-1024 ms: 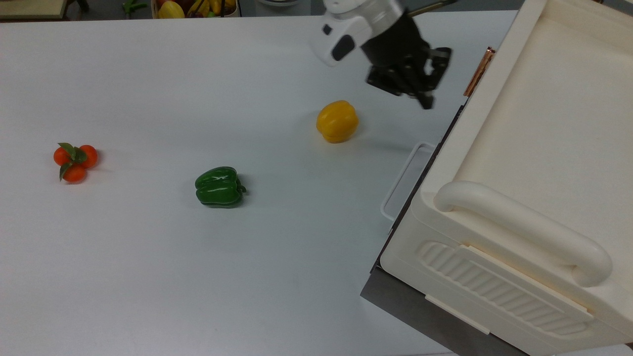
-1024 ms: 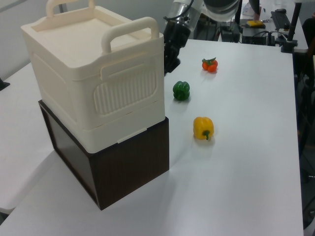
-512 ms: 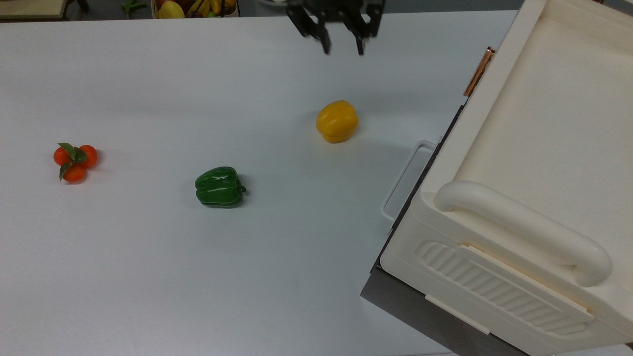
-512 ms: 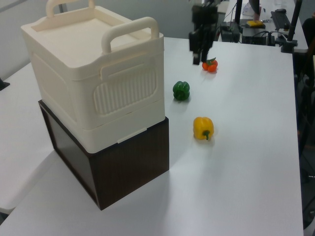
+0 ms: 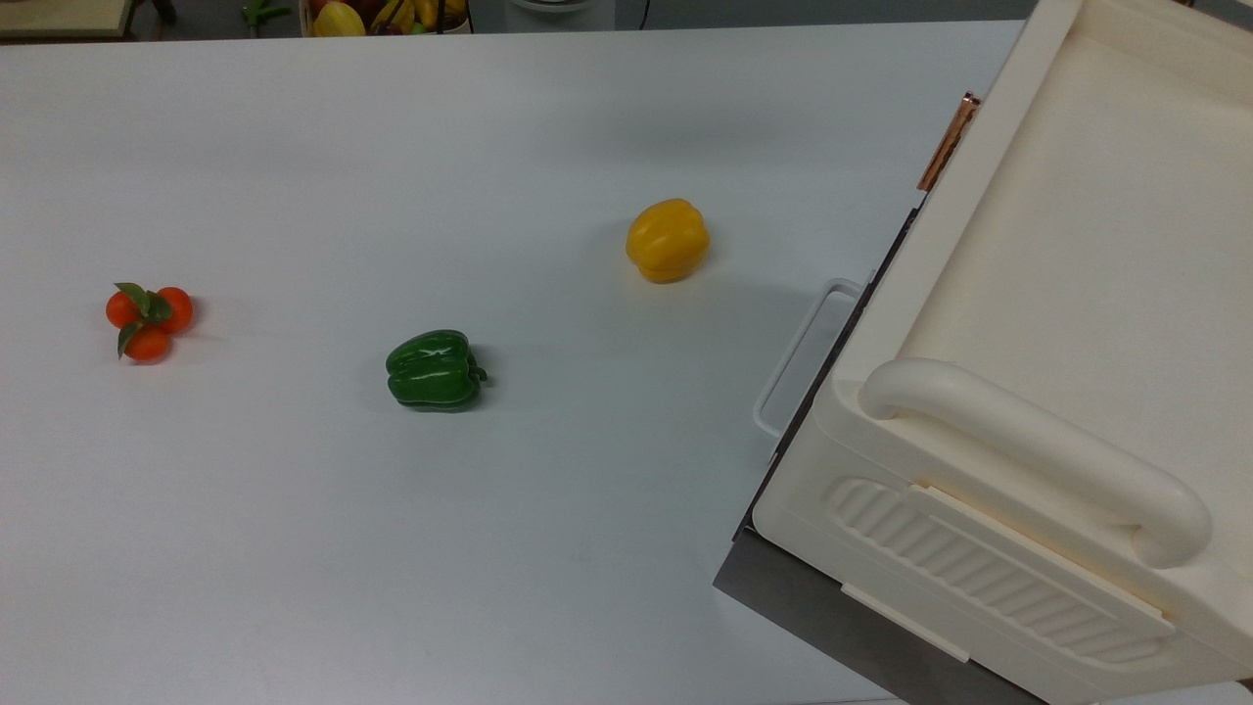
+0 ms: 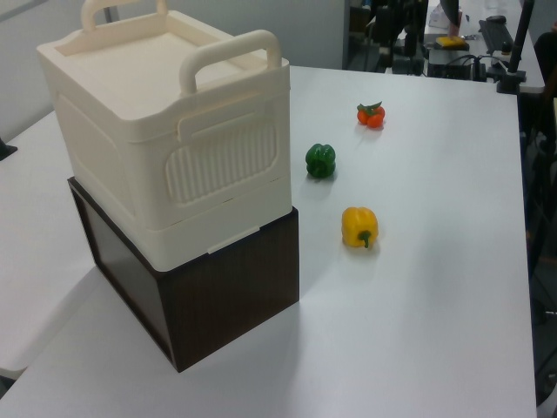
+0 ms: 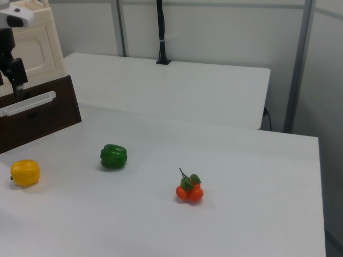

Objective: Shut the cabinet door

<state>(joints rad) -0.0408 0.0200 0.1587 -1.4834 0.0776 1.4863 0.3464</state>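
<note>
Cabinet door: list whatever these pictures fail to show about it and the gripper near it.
- Cabinet door, right view: cut off by the right view's left edge and partly covered by the gripper, so whether it is fully closed cannot be told.
- Top view: the door's face is hidden below the cabinet top; its white handle pokes out.
- Left view: the door lies behind the cabinet body.
- Gripper, right view: partly cut off by the left edge.

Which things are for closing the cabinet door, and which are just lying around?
For the job: the cabinet door, its white handle, the gripper.

Just lying about: the yellow pepper, the green pepper, the bunch of small orange fruits.
</note>
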